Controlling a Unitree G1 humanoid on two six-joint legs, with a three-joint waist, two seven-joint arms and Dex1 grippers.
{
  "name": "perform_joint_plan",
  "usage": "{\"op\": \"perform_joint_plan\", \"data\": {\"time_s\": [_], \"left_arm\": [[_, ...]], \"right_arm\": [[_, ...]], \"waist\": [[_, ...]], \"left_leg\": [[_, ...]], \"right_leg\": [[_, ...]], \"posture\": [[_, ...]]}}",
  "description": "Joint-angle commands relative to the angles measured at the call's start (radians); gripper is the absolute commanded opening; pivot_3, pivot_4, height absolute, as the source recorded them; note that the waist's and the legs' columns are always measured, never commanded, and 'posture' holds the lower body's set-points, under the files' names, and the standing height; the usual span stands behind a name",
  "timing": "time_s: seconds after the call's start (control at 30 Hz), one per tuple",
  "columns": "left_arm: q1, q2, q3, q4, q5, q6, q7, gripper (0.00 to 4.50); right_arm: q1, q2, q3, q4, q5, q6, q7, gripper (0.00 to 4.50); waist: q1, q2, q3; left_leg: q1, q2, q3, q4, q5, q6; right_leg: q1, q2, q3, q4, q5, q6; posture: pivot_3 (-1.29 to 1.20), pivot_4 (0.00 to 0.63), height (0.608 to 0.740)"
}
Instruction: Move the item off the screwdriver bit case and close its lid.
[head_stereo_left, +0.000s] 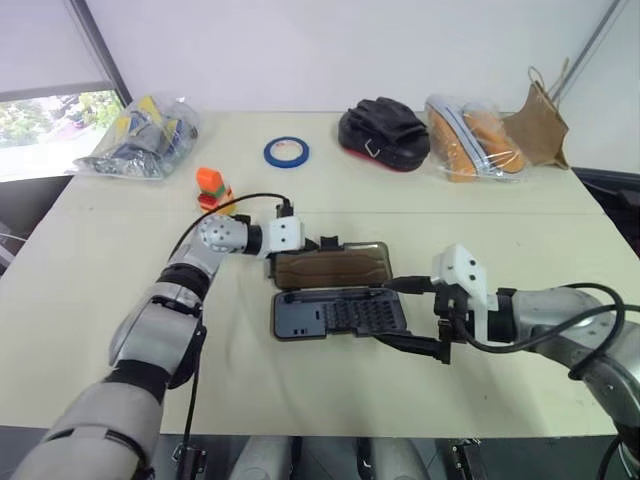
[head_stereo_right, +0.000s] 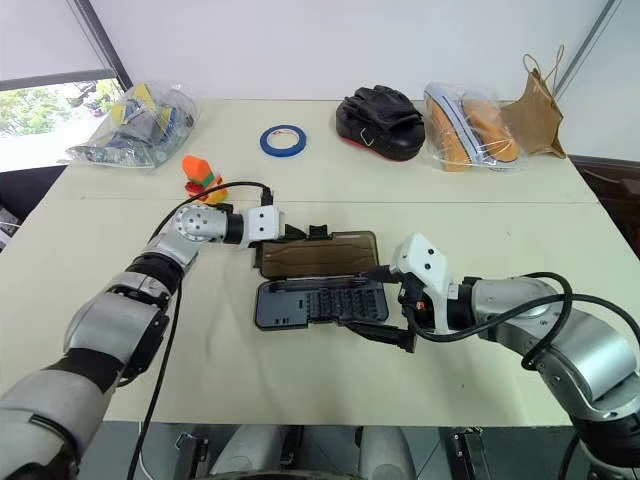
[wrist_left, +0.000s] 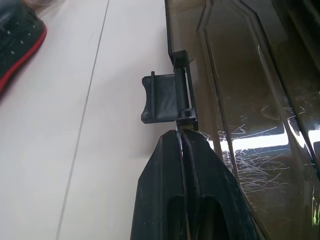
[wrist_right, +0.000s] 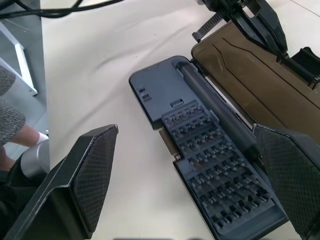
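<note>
The item (head_stereo_left: 211, 187), an orange-topped brick stack, stands on the table to the left of the screwdriver bit case, apart from it. The case lies open: its blue-grey tray (head_stereo_left: 340, 314) of bits is nearer me, and the smoky brown lid (head_stereo_left: 333, 266) lies flat behind it. My left gripper (head_stereo_left: 322, 243) is shut, its tips (wrist_left: 181, 132) against the lid's far edge at the black latch tab (wrist_left: 162, 98). My right gripper (head_stereo_left: 412, 315) stands wide open at the tray's right end, with one finger (wrist_right: 90, 175) on either side of the tray (wrist_right: 215, 180) and nothing held.
At the back of the table are a blue tape ring (head_stereo_left: 286, 152), a black pouch (head_stereo_left: 384, 133), a clear bag of orange things (head_stereo_left: 470, 135) and a paper bag (head_stereo_left: 540, 125). Another plastic bag (head_stereo_left: 140, 140) lies at the back left. A person's leg (wrist_right: 20, 135) shows beside the table.
</note>
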Motion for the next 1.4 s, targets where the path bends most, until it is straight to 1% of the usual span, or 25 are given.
{"op": "perform_joint_plan", "data": {"time_s": [0.03,0.13,0.23,0.3,0.5,0.6,0.7,0.77,0.87,0.93,0.97,1.03,1.07,1.13,1.17,1.23,1.3,1.37,1.4], "left_arm": [[-0.027,-0.021,-0.054,0.014,0.093,-0.064,0.116,0.02],[-0.039,-0.020,-0.080,0.023,0.142,-0.111,0.187,0.02],[-0.050,-0.026,-0.079,0.026,0.154,-0.144,0.243,0.02],[-0.056,-0.035,-0.063,0.029,0.136,-0.143,0.234,0.02],[-0.061,-0.050,0.009,0.034,0.044,-0.091,0.126,0.02],[-0.061,-0.054,0.041,0.022,0.007,-0.097,0.092,0.02],[-0.059,-0.054,0.050,0.011,0.002,-0.113,0.077,0.99],[-0.055,-0.054,0.055,0.008,-0.008,-0.110,0.044,1.93],[-0.051,-0.049,0.066,-0.001,-0.017,-0.105,0.026,3.54],[-0.054,-0.048,0.089,-0.008,-0.044,-0.088,0.016,4.45],[-0.055,-0.049,0.103,-0.013,-0.062,-0.078,0.007,4.45],[-0.067,-0.055,0.158,-0.027,-0.133,-0.018,-0.033,4.45],[-0.083,-0.055,0.220,-0.054,-0.221,0.073,-0.088,4.45],[-0.095,-0.032,0.340,-0.188,-0.426,0.360,-0.231,4.45],[-0.075,-0.011,0.368,-0.285,-0.502,0.494,-0.295,4.45],[0.009,0.043,0.382,-0.524,-0.611,0.756,-0.356,4.45],[0.126,0.106,0.395,-0.769,-0.697,0.965,-0.335,4.45],[0.256,0.160,0.408,-0.964,-0.738,1.078,-0.282,4.45],[0.323,0.182,0.416,-1.045,-0.747,1.119,-0.251,4.21]], "right_arm": [[0.002,0.007,-0.007,-0.028,-0.003,-0.012,-0.008,4.50],[0.005,0.013,-0.005,-0.026,-0.006,-0.014,-0.012,4.50],[0.007,0.015,-0.002,-0.025,-0.010,-0.017,-0.015,4.50],[0.009,0.015,-0.001,-0.023,-0.013,-0.019,-0.013,4.50],[0.002,0.019,0.012,-0.017,-0.025,-0.025,-0.009,4.50],[-0.002,0.020,0.020,-0.007,-0.038,-0.034,-0.001,4.50],[-0.009,0.022,0.028,0.002,-0.046,-0.040,0.005,4.50],[-0.013,0.023,0.035,0.008,-0.052,-0.045,0.009,4.50],[-0.015,0.023,0.042,0.014,-0.058,-0.050,0.018,4.50],[-0.013,0.022,0.043,0.015,-0.061,-0.053,0.022,4.50],[-0.011,0.022,0.043,0.015,-0.062,-0.054,0.024,4.50],[-0.008,0.022,0.042,0.015,-0.063,-0.054,0.028,4.50],[-0.006,0.021,0.043,0.015,-0.063,-0.053,0.031,4.50],[-0.001,0.025,0.038,0.015,-0.054,-0.052,0.036,4.50],[0.000,0.028,0.035,0.015,-0.048,-0.050,0.038,4.50],[-0.004,0.042,0.022,0.020,-0.027,-0.045,0.038,4.50],[-0.017,0.069,0.002,0.036,0.003,-0.040,0.031,4.50],[-0.039,0.101,-0.022,0.066,0.027,-0.039,0.017,4.50],[-0.056,0.116,-0.029,0.087,0.027,-0.045,0.008,4.50]], "waist": [[0.002,0.000,0.000],[0.003,0.000,0.000],[0.003,0.001,-0.001],[0.006,0.001,-0.001],[0.015,0.001,-0.001],[0.017,0.001,-0.001],[0.017,0.001,-0.001],[0.012,0.001,-0.001],[-0.002,0.001,-0.001],[-0.006,0.001,0.000],[-0.008,0.001,0.000],[-0.008,0.001,0.000],[-0.008,0.001,0.000],[-0.009,0.000,0.001],[-0.012,0.000,0.001],[-0.029,0.000,0.001],[-0.047,0.002,0.000],[-0.059,0.005,-0.002],[-0.062,0.005,-0.002]], "left_leg": [[0.000,0.000,0.000,0.000,0.000,0.000],[0.002,0.000,-0.001,0.000,0.000,0.000],[0.003,0.000,-0.002,0.000,0.000,0.000],[0.003,0.000,-0.002,0.001,0.000,0.000],[0.003,-0.001,-0.002,0.001,-0.001,0.001],[0.002,-0.001,-0.001,0.001,-0.001,0.002],[0.002,-0.001,-0.001,0.001,-0.001,0.003],[0.001,-0.001,-0.001,0.001,-0.002,0.003],[0.001,0.000,-0.001,0.001,-0.002,0.003],[0.001,0.000,-0.001,0.001,-0.002,0.003],[0.001,0.000,-0.001,0.001,-0.002,0.003],[0.001,0.000,-0.001,0.001,-0.002,0.003],[0.001,0.000,-0.001,0.001,-0.002,0.003],[0.001,0.000,-0.001,0.001,-0.002,0.003],[0.000,0.001,-0.001,0.001,-0.002,0.003],[-0.001,0.001,-0.001,0.001,-0.002,0.003],[0.000,0.001,-0.001,0.000,-0.002,0.004],[0.000,0.001,0.000,-0.001,-0.002,0.004],[0.001,0.001,0.000,-0.001,-0.002,0.004]], "right_leg": [[0.001,0.000,0.000,0.000,0.000,0.000],[0.005,0.000,-0.001,-0.004,0.002,0.003],[0.009,0.000,-0.001,-0.010,0.003,0.005],[0.010,0.000,-0.001,-0.012,0.004,0.007],[0.010,0.000,-0.001,-0.012,0.004,0.007],[0.009,0.000,-0.001,-0.012,0.004,0.007],[0.008,0.000,-0.001,-0.012,0.004,0.007],[0.008,0.000,-0.001,-0.012,0.004,0.007],[0.007,0.000,-0.001,-0.012,0.004,0.007],[0.007,0.000,-0.001,-0.012,0.004,0.007],[0.007,0.000,-0.001,-0.012,0.004,0.007],[0.007,0.001,-0.001,-0.011,0.004,0.007],[0.006,0.001,-0.001,-0.011,0.004,0.007],[0.006,0.001,-0.001,-0.011,0.004,0.007],[0.005,0.001,-0.001,-0.011,0.004,0.007],[0.004,0.001,-0.001,-0.011,0.004,0.007],[0.004,0.001,0.000,-0.010,0.004,0.007],[0.004,0.001,0.003,-0.010,0.004,0.007],[0.004,0.001,0.003,-0.010,0.004,0.007]], "posture": [[0.00,0.150,0.740],[0.00,0.150,0.740],[0.00,0.150,0.740],[0.00,0.150,0.740],[0.00,0.150,0.740],[0.00,0.150,0.740],[0.00,0.150,0.740],[0.00,0.150,0.740],[0.00,0.150,0.740],[0.00,0.150,0.740],[0.00,0.150,0.740],[0.00,0.150,0.740],[0.00,0.150,0.740],[0.00,0.150,0.740],[0.00,0.150,0.740],[0.00,0.150,0.740],[0.00,0.150,0.740],[0.00,0.150,0.740],[0.00,0.150,0.740]]}}
